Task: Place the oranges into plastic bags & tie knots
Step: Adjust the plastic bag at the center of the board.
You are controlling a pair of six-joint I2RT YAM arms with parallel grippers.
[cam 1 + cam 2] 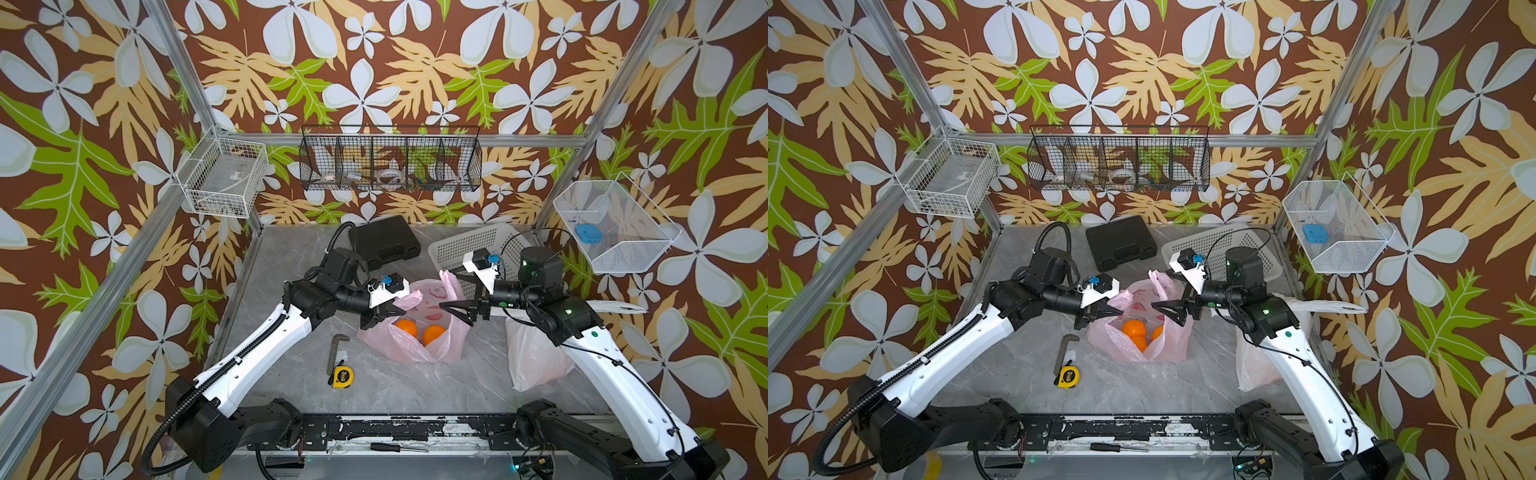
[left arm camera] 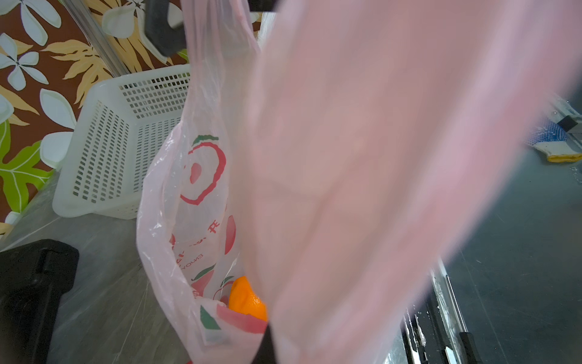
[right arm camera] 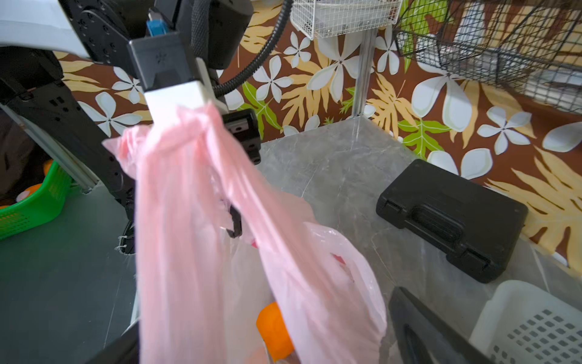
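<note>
Left gripper clenched on one pink bag handle. Right gripper released, jaws straddling the bag mouth. Three oranges lie below both. A second bag lies under the right arm.

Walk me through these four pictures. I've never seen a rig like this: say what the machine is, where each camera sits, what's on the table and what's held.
These are two robot arms mounted at the front of a grey table, each ending in a two-fingered gripper. Two pictures look down from overhead; the other two come from cameras on the arms' wrists, so they are close up. In the middle stands a pink bag with oranges inside. The left gripper is shut on one of its handles, holding it up; the right gripper is open beside the other handle, gripping nothing. Also on the table: a paler bag, a tape measure, an L-shaped metal tool, a black case and a white basket.
</note>
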